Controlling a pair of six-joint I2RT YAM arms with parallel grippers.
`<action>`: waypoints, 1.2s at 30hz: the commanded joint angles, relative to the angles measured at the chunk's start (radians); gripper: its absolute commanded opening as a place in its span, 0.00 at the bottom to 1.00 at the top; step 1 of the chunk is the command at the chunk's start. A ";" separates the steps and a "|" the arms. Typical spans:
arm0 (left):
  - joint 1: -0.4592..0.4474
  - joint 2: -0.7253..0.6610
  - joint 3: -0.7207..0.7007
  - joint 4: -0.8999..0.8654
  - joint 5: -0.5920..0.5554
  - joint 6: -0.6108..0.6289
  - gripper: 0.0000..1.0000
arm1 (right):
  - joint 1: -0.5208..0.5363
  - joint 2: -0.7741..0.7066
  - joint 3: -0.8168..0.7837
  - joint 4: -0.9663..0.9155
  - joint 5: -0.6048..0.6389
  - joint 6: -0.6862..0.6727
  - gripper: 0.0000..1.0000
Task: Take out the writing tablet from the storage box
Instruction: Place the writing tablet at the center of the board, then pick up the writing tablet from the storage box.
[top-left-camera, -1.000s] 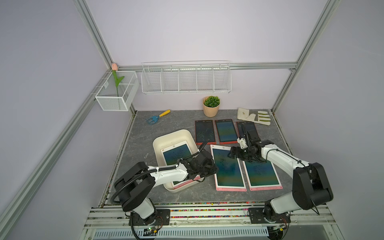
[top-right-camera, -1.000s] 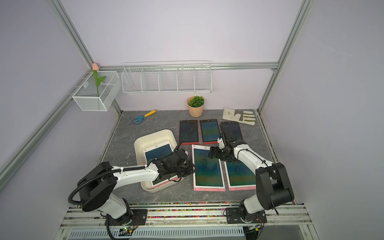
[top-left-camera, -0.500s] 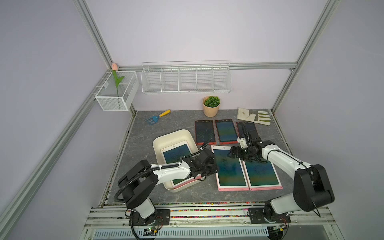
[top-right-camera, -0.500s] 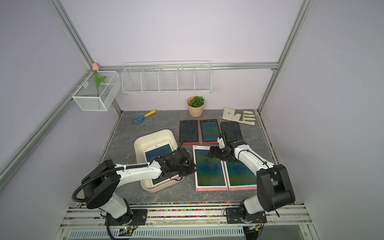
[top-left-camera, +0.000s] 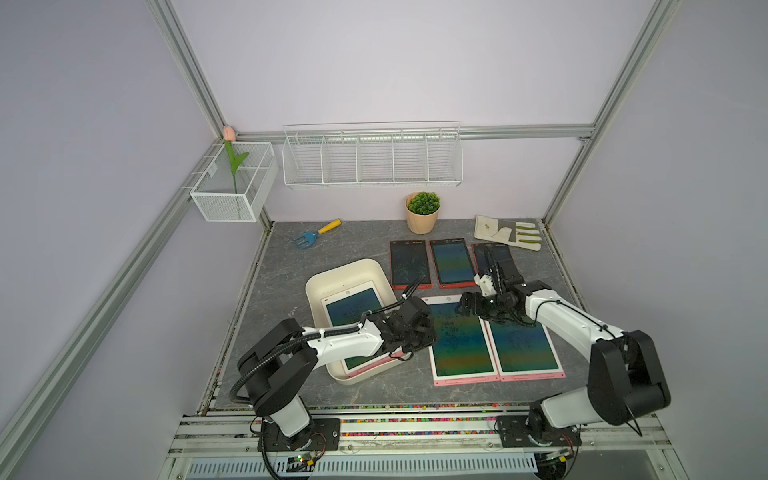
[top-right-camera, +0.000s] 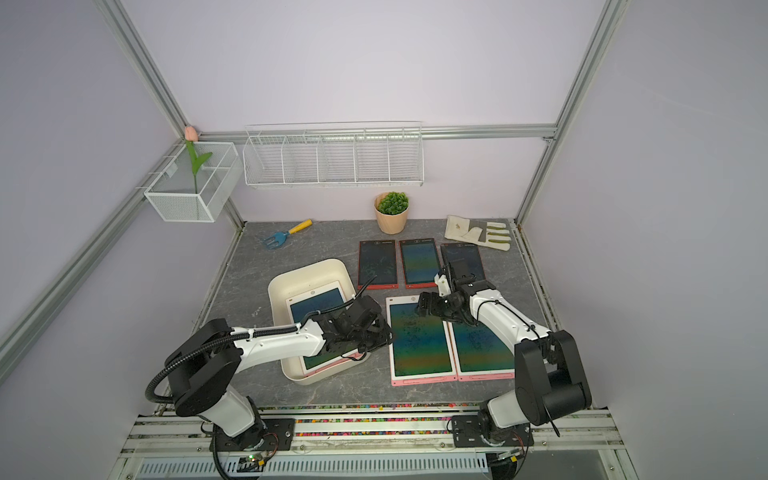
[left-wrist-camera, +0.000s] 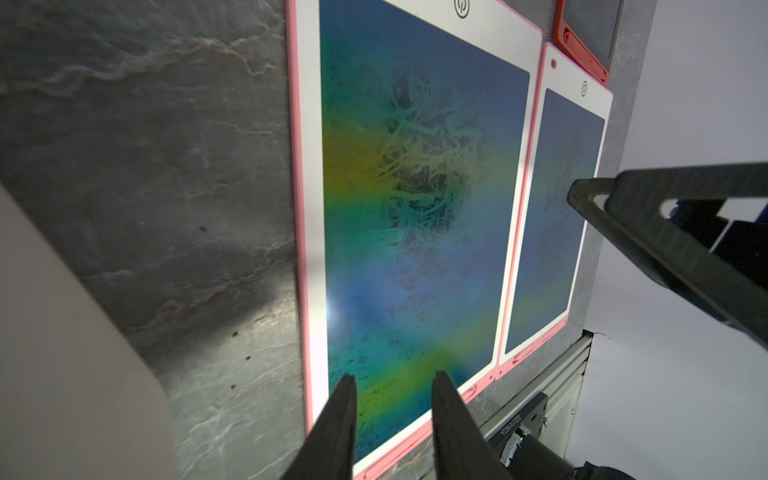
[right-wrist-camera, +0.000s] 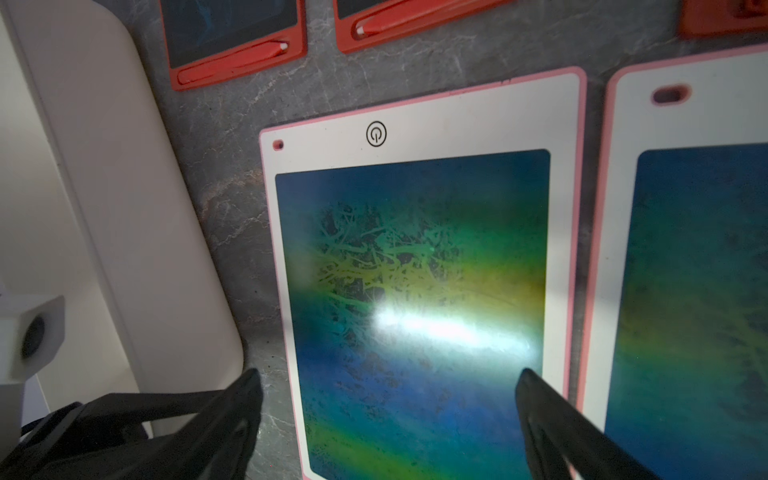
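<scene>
One pink-framed writing tablet (top-left-camera: 353, 309) lies flat in the cream storage box (top-left-camera: 328, 278), which sits at about 8 o'clock from the middle of the grey surface (top-left-camera: 282, 270). Two big pink tablets lie side by side at 5 o'clock, out of the box; the nearer one (top-left-camera: 461, 340) is just beside the box wall, w/ three small red tablets (top-left-camera: 451, 262) in a row behind. Left claw (left-wrist-camera: 392, 399) hangs over that nearer tablet's edge, next to the box's near right corner; jaws stand a little apart w/ nothing between them, so it's released, holding nothing. Right claw (right-wrist-camera: 388, 388) hovers over the same tablet's upper part, jaws spread wide, also empty. Judging by this, the step in hand looks like the gap between a set-down and the next pick: the boxed tablet isn't out yet. Next move prob. needs the left claw to swing back over the box and get a jaw under the tablet's rim, since it lies flat against the box floor, close to the walls; not much room for a pinch.
</scene>
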 joint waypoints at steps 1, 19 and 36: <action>0.018 0.078 -0.081 -0.264 -0.094 0.012 0.32 | -0.004 -0.023 -0.012 -0.004 -0.017 -0.022 0.95; 0.024 -0.178 0.038 -0.433 -0.174 0.143 0.31 | 0.104 -0.022 0.088 -0.033 -0.013 0.025 0.93; 0.238 -0.618 -0.089 -0.715 -0.326 0.186 0.36 | 0.460 0.192 0.443 -0.071 0.072 0.093 0.91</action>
